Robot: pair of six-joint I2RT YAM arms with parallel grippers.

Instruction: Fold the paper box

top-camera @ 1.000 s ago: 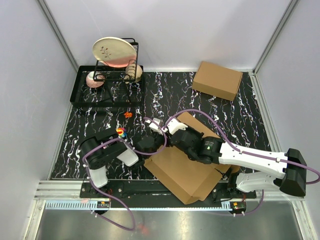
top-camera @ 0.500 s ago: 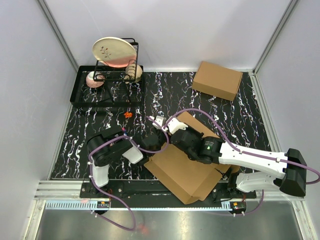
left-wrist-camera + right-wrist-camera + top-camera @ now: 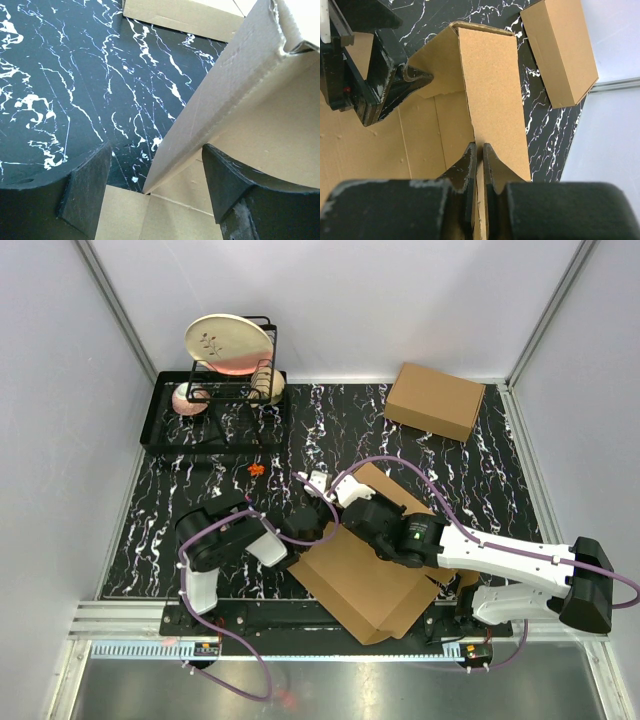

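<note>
The paper box (image 3: 365, 580) lies as a brown cardboard sheet in front of the arm bases, with some walls raised. My right gripper (image 3: 338, 508) is shut on the top edge of one upright wall (image 3: 492, 85), the fingertips (image 3: 470, 156) pinching it from both sides (image 3: 479, 155). My left gripper (image 3: 308, 530) is open at the box's left end. In the left wrist view a tilted flap (image 3: 235, 95) rises between its spread fingers (image 3: 85, 190), midway (image 3: 157, 185), with the box floor (image 3: 165, 215) beneath. From the right wrist view the left gripper (image 3: 415, 80) sits at a folded corner flap.
A made-up brown cardboard box (image 3: 435, 400) sits at the back right, also seen as a box (image 3: 560, 50) beyond the wall. A black tray (image 3: 160, 430) with a wire rack and a cream plate (image 3: 228, 345) stands back left. A small orange thing (image 3: 256, 469) lies on the marbled table (image 3: 340, 430).
The left gripper's jaws have spread wider and the left arm has shifted slightly toward the box's left end. The right gripper has kept its grip on the wall.
</note>
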